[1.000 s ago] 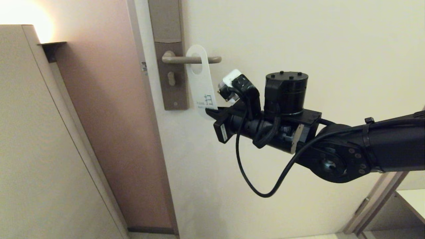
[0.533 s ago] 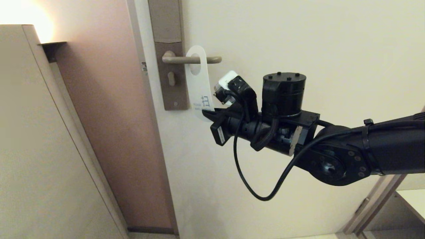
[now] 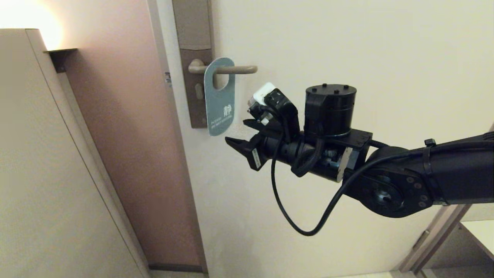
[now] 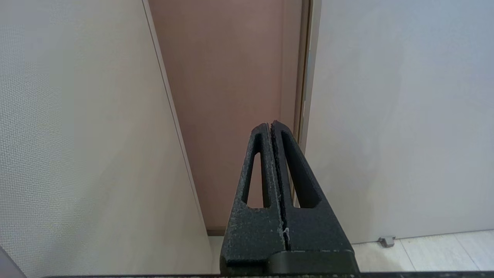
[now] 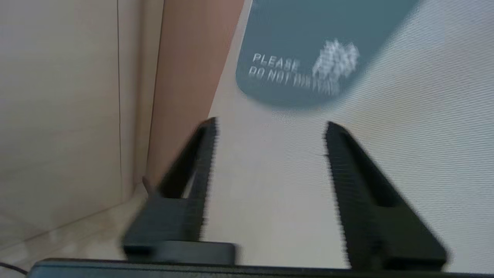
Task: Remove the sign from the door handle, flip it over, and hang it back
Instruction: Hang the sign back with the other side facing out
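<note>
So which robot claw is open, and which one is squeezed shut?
The right gripper, just below the blue sign hanging on the door handle, is open with a wide gap between its fingers. The left gripper, away from the sign, is shut.

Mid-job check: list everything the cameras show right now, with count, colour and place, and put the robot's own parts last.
sign: one, blue side out with white "PLEASE DO NOT DISTURB", hanging on the lever, free of both pincers
door handle: one, beige-grey lever, through the sign's hole
handle plate: one, tall, brownish-grey, behind the lever
door: one, cream, carrying the plate
wall strip: one, pinkish-brown, left of the door
cabinet panel: one, beige, far left
right pincer: one, black, open, just below and right of the sign
left pincer: one, black, shut and empty, low, pointing towards the wall strip
</note>
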You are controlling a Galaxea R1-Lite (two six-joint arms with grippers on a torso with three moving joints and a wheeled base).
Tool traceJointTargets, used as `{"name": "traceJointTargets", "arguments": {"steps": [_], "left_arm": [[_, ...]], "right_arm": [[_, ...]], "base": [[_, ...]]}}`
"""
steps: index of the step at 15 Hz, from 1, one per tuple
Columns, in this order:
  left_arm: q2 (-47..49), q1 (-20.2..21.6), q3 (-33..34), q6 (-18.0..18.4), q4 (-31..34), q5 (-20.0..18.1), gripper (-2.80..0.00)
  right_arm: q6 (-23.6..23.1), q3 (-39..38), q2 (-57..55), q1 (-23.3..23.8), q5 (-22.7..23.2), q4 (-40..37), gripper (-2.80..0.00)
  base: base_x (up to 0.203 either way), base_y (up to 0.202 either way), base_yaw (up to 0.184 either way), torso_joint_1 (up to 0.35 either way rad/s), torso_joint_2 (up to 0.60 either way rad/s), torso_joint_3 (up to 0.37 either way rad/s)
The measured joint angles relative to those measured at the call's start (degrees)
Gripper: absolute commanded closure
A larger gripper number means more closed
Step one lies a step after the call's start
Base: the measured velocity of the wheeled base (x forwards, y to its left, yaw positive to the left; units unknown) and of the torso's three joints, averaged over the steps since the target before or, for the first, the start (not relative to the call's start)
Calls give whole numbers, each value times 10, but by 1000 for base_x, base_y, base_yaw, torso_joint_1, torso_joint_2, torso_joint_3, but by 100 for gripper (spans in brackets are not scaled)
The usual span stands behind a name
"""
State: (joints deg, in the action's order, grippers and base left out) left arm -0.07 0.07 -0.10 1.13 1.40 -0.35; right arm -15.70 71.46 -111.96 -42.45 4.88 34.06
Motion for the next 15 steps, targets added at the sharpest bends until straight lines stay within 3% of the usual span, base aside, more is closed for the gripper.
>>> {"name": "traceJointTargets", "arguments": {"steps": [9, 15], "left_arm": [[0, 0, 0, 0, 0, 0, 0], [0, 0, 0, 0, 0, 0, 0]], "right_arm": [[4, -18, 36, 5, 8, -3, -280], [5, -24, 55, 40, 35, -2, -280]], "base": [[0, 0, 0, 0, 0, 0], [0, 0, 0, 0, 0, 0]]}}
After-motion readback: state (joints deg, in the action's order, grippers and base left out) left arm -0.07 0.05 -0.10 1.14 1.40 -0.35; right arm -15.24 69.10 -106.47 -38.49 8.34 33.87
